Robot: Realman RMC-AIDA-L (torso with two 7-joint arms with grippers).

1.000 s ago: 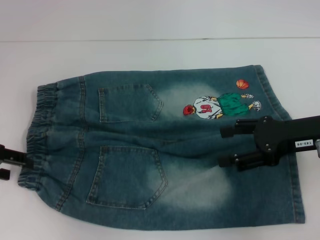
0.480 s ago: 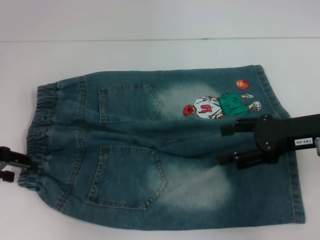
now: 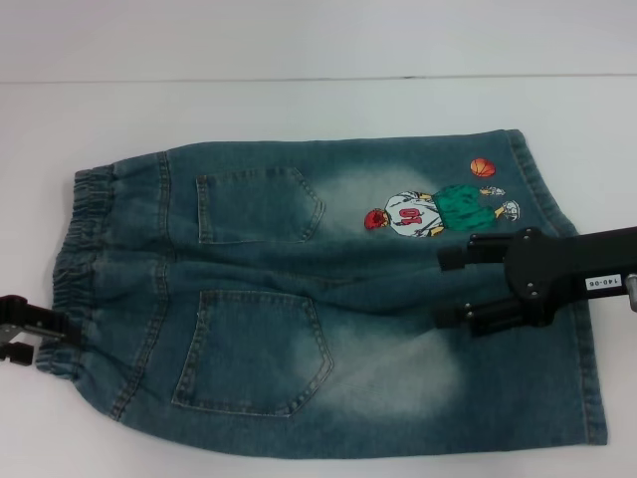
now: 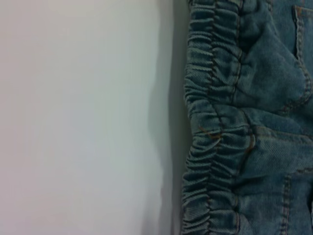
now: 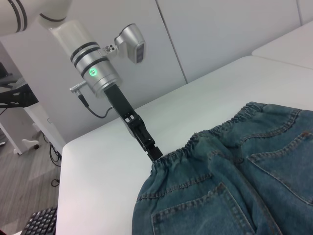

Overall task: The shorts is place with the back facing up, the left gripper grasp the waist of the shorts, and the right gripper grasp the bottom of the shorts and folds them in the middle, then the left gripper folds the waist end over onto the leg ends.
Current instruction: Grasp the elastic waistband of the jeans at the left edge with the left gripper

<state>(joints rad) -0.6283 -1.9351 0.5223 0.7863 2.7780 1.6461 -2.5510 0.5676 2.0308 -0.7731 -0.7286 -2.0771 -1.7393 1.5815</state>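
- Left gripper (image 3: pixel 18 334) has crept in along the counter (image 3: pixel 299 110) to the ruched waist, near corner; fingers are wide apart.
- Right gripper (image 3: pixel 453 289) hangs spread over the leg area, below the cartoon, gripping nothing.
- Shorts (image 3: pixel 318 299) lie flat, back up.
- Denim looks soft, floppy; best pinched at the waist band and the hem edge.
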